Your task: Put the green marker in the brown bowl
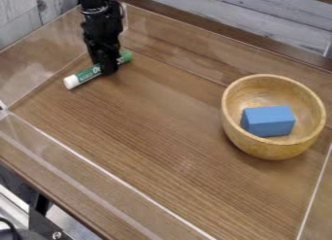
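The green marker (pixel 82 78) lies flat on the wooden table at the back left, white end toward the left, green cap toward the right. My black gripper (pixel 104 65) points straight down over its middle, with the fingers closed against the barrel. The marker still rests on the table surface. The brown bowl (pixel 231 123) sits well away at the right, about level with the table's middle.
A blue rectangular block (pixel 269 120) lies inside the bowl. A clear raised wall (pixel 39 137) borders the table on the left and front. Bare wood (pixel 169 98) stretches between the marker and the bowl.
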`<state>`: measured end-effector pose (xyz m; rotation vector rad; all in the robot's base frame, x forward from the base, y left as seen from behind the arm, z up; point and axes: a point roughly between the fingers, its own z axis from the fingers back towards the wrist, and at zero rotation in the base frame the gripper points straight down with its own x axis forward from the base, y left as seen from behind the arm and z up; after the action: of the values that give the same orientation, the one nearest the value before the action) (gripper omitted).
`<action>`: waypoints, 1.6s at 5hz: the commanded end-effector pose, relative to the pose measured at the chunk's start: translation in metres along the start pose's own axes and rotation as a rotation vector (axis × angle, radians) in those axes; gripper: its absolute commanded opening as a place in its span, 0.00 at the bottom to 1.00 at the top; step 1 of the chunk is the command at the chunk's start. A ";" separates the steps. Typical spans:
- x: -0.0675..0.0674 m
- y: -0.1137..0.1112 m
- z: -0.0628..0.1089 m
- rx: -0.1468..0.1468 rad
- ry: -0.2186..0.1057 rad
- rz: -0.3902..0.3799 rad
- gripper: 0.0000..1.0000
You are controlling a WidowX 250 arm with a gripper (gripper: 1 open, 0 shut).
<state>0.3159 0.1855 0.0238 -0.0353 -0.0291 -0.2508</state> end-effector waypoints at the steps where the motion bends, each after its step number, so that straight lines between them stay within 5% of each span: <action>1: 0.011 0.009 0.031 0.061 -0.050 0.003 0.00; 6: 0.016 -0.010 0.076 0.075 -0.003 0.026 0.00; 8: 0.030 -0.041 0.105 0.092 -0.032 0.046 0.00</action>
<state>0.3271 0.1391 0.1010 0.0050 0.0062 -0.2002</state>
